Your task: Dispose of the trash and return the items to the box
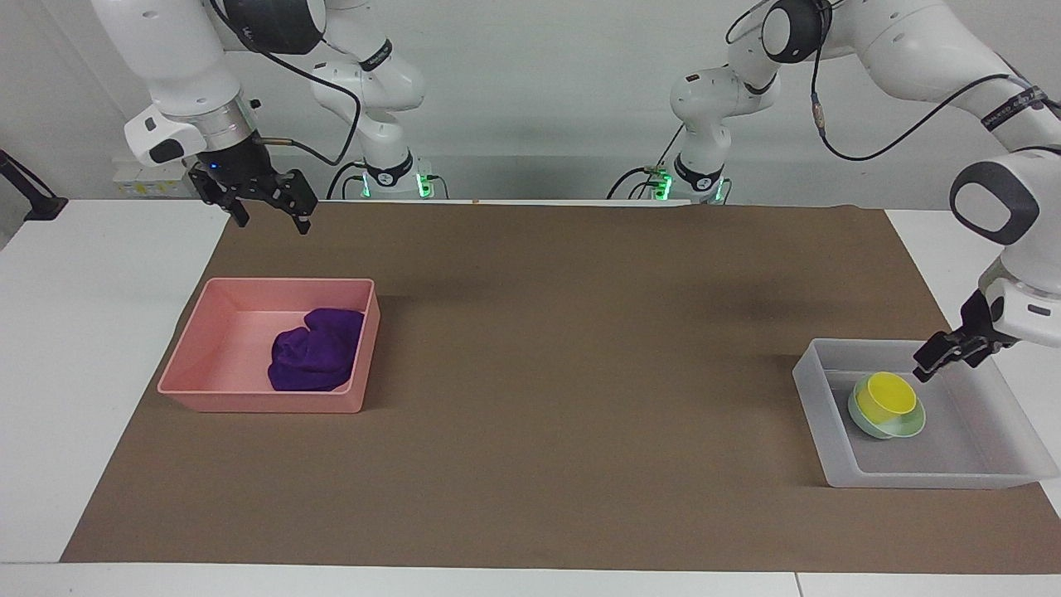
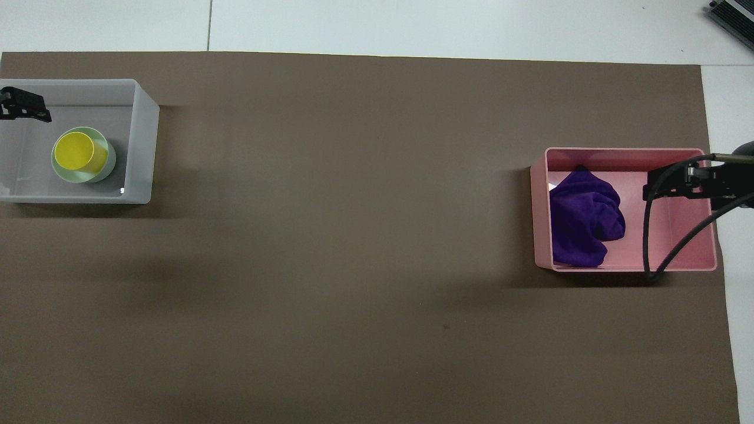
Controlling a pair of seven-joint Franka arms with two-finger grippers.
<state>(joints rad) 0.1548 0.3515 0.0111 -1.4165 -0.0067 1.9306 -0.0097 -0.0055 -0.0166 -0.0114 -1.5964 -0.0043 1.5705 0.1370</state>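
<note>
The yellow cup (image 1: 885, 395) stands in the mint-green bowl (image 1: 905, 427) inside the frosted white box (image 1: 837, 452) at the left arm's end of the table. They also show in the overhead view: cup (image 2: 75, 152), bowl (image 2: 109, 167), box (image 2: 144, 141). My left gripper (image 1: 924, 371) is open and empty, raised just above the box beside the cup, apart from it; it also shows in the overhead view (image 2: 26, 107). The purple rag (image 1: 315, 361) (image 2: 583, 221) lies in the pink tub (image 1: 215, 348) (image 2: 677, 235). My right gripper (image 1: 273, 225) (image 2: 652, 191) hangs open and empty above that tub.
A brown mat (image 1: 580, 332) covers most of the white table (image 1: 83, 332). The right arm's black cable (image 2: 654, 235) hangs over the pink tub in the overhead view.
</note>
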